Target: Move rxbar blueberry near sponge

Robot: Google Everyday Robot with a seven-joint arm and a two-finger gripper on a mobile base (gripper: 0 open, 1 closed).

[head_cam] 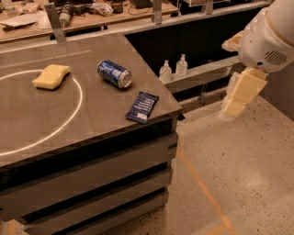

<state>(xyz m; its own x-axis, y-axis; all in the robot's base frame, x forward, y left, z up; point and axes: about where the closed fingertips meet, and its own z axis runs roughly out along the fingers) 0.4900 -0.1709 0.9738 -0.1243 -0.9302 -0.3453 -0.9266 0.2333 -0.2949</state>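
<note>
The rxbar blueberry (142,107) is a flat dark navy wrapper with white lettering. It lies near the front right corner of the dark table (92,124). The sponge (51,76) is a pale yellow block at the table's back left, on the white circle line. My gripper (239,96) hangs pale yellow under the white arm housing (268,36). It is off the table, to the right of the bar and over the floor. It holds nothing that I can see.
A blue soda can (114,73) lies on its side between sponge and bar. Two clear pump bottles (173,69) stand on a low shelf right of the table. A cluttered bench (82,13) runs along the back. Speckled floor with an orange line (202,188) lies to the right.
</note>
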